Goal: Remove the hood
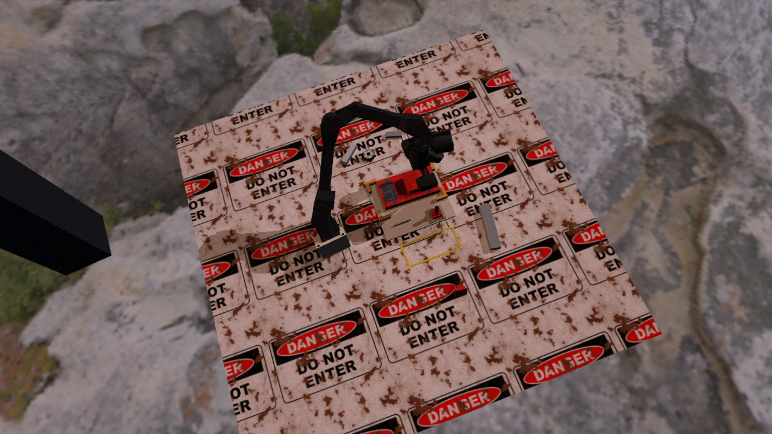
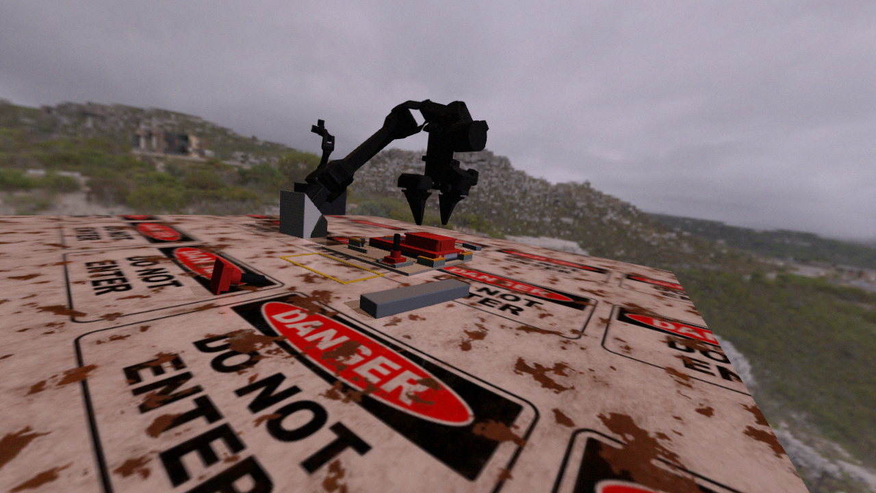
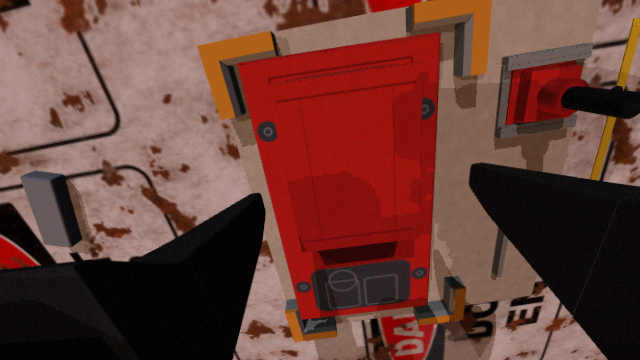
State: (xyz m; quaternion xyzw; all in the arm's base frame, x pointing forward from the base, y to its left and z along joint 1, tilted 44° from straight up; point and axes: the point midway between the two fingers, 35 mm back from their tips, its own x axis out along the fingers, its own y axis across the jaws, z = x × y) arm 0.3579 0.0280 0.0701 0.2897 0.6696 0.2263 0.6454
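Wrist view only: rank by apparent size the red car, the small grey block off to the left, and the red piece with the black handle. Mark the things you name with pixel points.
1. Red car (image 1: 401,188) (image 2: 422,249) (image 3: 350,165)
2. Red piece with the black handle (image 1: 436,213) (image 2: 396,254) (image 3: 535,95)
3. Small grey block (image 3: 47,210)

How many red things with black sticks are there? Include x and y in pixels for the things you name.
2. One red thing (image 1: 436,213) (image 2: 395,258) (image 3: 547,96) stands upright beside the toy car (image 1: 407,197) (image 2: 430,244) (image 3: 350,150); the tipped one (image 1: 460,290) (image 2: 226,274) lies past the yellow outline (image 1: 433,256) (image 2: 344,282) (image 3: 604,140). More might be hidden.

Red-and-black signs (image 1: 421,300) (image 2: 367,363) repeat across the tabletop (image 1: 345,291) (image 2: 551,361) (image 3: 165,120) — "DANGER", then "DO NOT ENTER" — partly rust-blotched.
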